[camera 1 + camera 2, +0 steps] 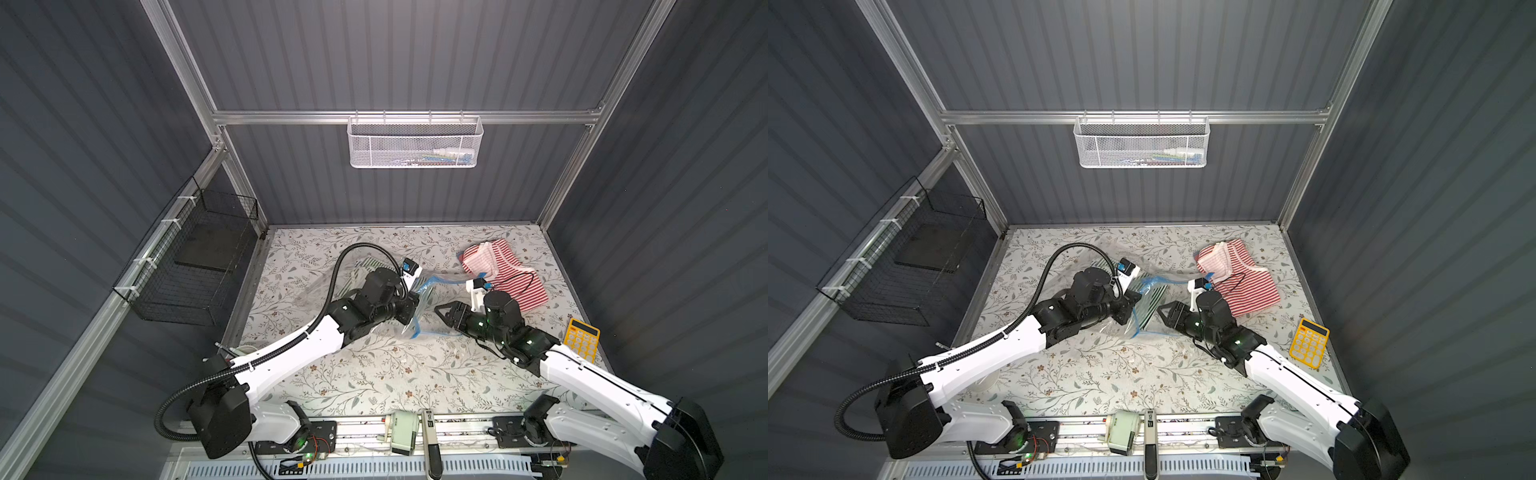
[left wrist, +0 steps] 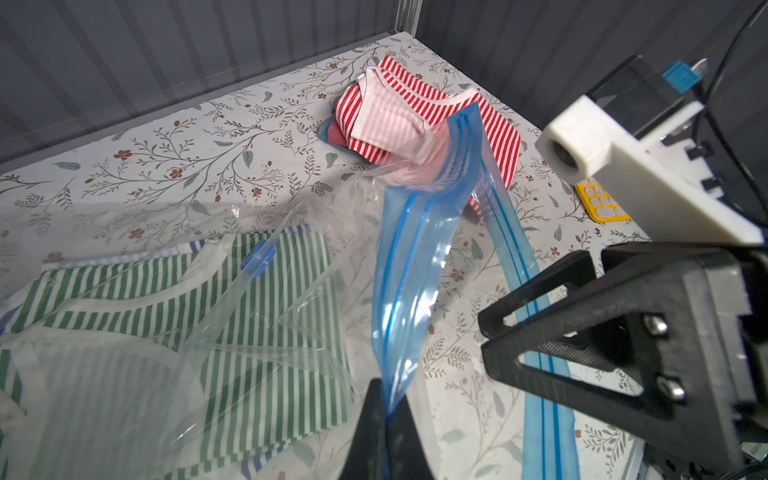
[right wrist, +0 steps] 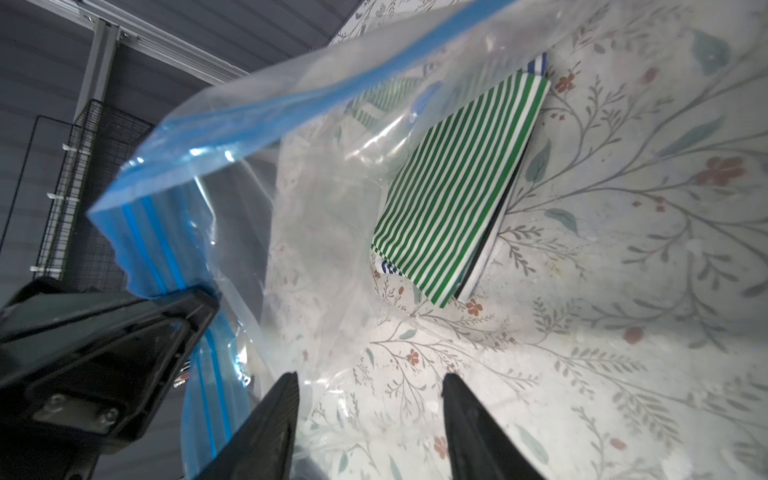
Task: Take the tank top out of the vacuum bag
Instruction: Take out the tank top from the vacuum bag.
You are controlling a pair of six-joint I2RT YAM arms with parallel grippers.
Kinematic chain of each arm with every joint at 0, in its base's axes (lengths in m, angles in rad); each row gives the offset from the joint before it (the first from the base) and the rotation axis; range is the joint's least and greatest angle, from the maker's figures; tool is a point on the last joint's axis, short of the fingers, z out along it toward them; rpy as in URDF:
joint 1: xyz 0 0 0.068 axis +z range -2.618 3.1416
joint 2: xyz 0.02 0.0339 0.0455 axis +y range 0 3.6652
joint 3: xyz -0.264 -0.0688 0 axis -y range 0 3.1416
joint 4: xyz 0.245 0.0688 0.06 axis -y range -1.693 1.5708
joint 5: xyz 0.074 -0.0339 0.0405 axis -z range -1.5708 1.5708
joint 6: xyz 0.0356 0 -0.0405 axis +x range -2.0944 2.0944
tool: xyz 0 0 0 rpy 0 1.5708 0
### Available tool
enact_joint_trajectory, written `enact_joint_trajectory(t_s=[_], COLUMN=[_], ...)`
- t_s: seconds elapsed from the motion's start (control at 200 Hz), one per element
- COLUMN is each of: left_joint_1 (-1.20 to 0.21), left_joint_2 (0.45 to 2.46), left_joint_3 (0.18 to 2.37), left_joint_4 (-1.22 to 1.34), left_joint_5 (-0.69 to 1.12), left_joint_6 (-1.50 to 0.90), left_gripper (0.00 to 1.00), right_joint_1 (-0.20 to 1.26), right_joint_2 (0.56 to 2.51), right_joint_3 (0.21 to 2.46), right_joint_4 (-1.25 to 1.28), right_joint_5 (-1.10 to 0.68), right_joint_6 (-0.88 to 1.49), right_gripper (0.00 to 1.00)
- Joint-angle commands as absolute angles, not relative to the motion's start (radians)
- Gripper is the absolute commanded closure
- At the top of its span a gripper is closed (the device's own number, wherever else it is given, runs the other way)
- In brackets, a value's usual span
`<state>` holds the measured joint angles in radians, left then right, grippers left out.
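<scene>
My left gripper [image 2: 384,417] is pressed together on the zip strip [image 2: 409,266] of the bag [image 3: 332,187]. It pinches the blue band and holds that side of the mouth up off the worktop [image 1: 374,374]. The other side of the strip lies flat on the floral surface (in the left wrist view it runs just under my other tool).

My right gripper [image 3: 370,382] has its jaws spread with nothing between them, and it points at the opened mouth. Whether its fingers touch the clear plastic I cannot tell.

The bag sits about mid-worktop, and its body stretches toward the left edge beneath my left arm. The tank top [image 3: 457,187], green and white striped, lies folded flat inside it, well in from the mouth. In the left wrist view the blue valve [image 2: 257,259] shows over the tank top.

A red top [image 1: 507,270] lies outside the bag near the far right corner, just beside the far end of the strip. A yellow calculator [image 1: 582,337] rests by the right edge, apart from the bag.
</scene>
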<state>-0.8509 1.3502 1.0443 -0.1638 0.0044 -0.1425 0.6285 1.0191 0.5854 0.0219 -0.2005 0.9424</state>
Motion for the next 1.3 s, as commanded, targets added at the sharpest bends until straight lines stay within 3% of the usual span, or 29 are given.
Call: enact_joint_trajectory(t_s=[0.0, 0.28, 0.47, 0.585, 0.935, 1.296], left_joint_1=[-0.851, -0.851, -0.851, -0.850, -0.851, -0.851], left_joint_2=[1.322, 1.325, 1.327, 1.328, 1.327, 1.303], left_joint_3=[1.064, 1.064, 1.074, 1.076, 1.066, 1.056], left_joint_4=[-0.162, -0.183, -0.187, -0.188, -0.180, -0.196], left_joint_5=[0.013, -0.002, -0.004, -0.003, -0.002, -0.009], left_joint_6=[-0.144, -0.127, -0.123, -0.124, -0.132, -0.133], left_gripper=[1.00, 1.00, 1.00, 1.00, 1.00, 1.00], right_joint_1=[0.648, 0.734, 0.747, 0.749, 0.769, 0.730], right_joint_2=[1.042, 1.088, 1.148, 1.178, 1.162, 1.346], right_joint_3=[0.598, 0.653, 0.648, 0.641, 0.641, 0.754], right_joint_4=[0.020, -0.033, -0.025, -0.009, -0.065, -0.022], right_joint_5=[-0.183, -0.103, -0.119, -0.139, -0.078, -0.274], right_joint_6=[0.897, 0.832, 0.836, 0.838, 0.816, 0.861], right_gripper=[0.44, 0.55, 0.56, 0.65, 0.64, 0.63])
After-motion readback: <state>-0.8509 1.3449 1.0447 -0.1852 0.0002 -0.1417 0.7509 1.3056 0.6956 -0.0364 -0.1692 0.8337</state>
